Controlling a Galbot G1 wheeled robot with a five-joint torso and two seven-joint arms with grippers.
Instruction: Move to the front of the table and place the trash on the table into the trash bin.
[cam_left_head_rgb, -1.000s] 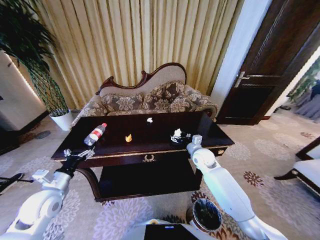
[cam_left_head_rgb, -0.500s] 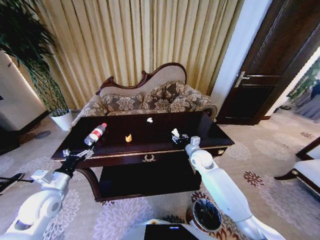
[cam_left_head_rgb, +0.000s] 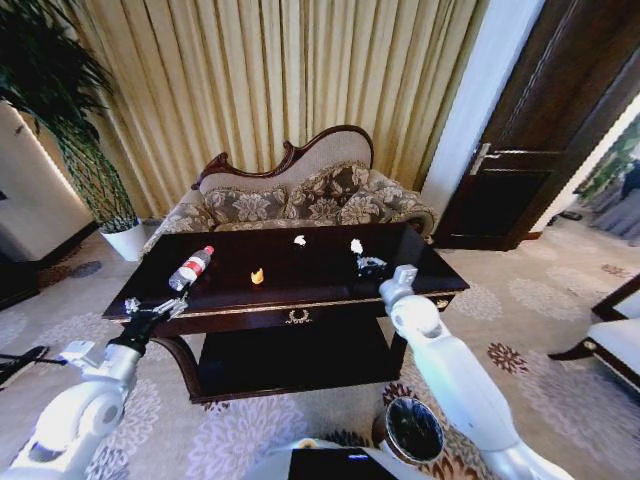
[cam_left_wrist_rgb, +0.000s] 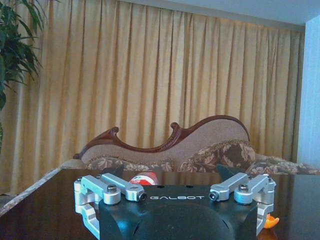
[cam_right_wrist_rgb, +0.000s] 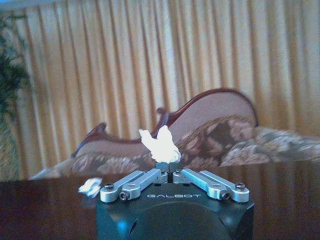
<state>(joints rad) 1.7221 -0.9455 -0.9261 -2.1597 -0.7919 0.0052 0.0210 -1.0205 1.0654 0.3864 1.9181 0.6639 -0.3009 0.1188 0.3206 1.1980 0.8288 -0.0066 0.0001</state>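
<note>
Your right gripper (cam_left_head_rgb: 366, 262) pinched tight on white wad (cam_left_head_rgb: 356, 246), held up above table (cam_left_head_rgb: 300, 300), right half. Trash bin (cam_left_head_rgb: 412, 430) sits on floor below and back toward you, beside right arm, so carry wad that way. Left gripper (cam_left_head_rgb: 150, 310) spread wide at table's left front edge. Bottle (cam_left_head_rgb: 191, 268) lies just past it, long way pointing away from you. Left arm nearer bottle.
</note>
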